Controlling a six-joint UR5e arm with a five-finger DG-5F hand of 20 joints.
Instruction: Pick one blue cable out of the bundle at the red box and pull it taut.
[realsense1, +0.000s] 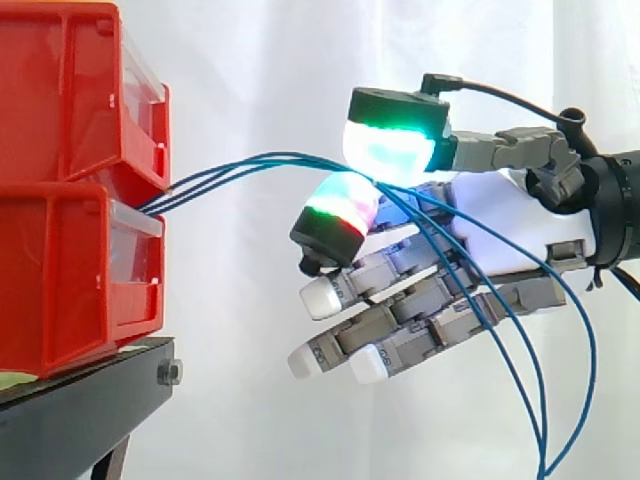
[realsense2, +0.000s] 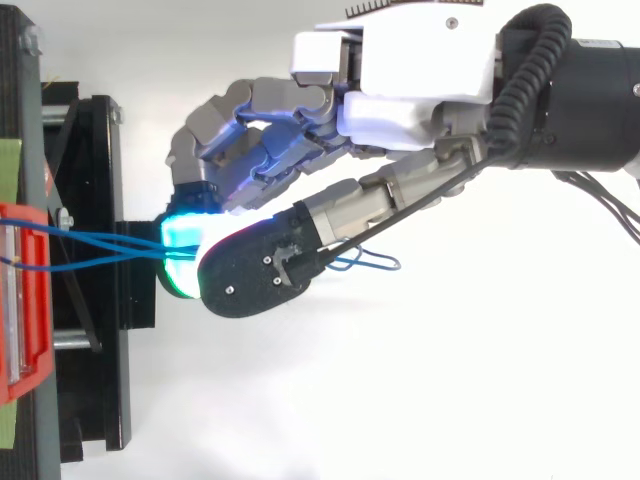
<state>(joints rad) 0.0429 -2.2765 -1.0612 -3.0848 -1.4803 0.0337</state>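
**Side and top views.** My hand (realsense1: 490, 205) enters from the right of the frame, palm toward two stacked red boxes (realsense1: 70, 100) at the left edge. The boxes sit on a black stand (realsense1: 90, 395) before a white curtain (realsense1: 250, 380). The blue cables (realsense1: 215, 175) leave the gap between the boxes and rise in a shallow arc toward the centre. There they pass between my thumb pad (realsense1: 395, 135) and one finger pad (realsense1: 335, 215). Past that point they drape across my palm and hang in long loops toward the lower right corner.

**Fingers.** Thumb and that finger are closed together on the cables, and my other fingers are half curled below, holding nothing. From above, the pinch sits left of centre under the thumb (so I cannot tell whether one strand or several lies between the pads).

**Handling, as I judge it.** The strands are thin, light and springy, with a smooth jacket likely to slide under a weak squeeze. They are stiff enough to hold an upward arc, but tension must come from the end anchored at the boxes. The arc reads as slack not yet taken up. The best hold is on the open span between boxes and palm, where the strands fan slightly apart, with the pad faces flat across a single one.
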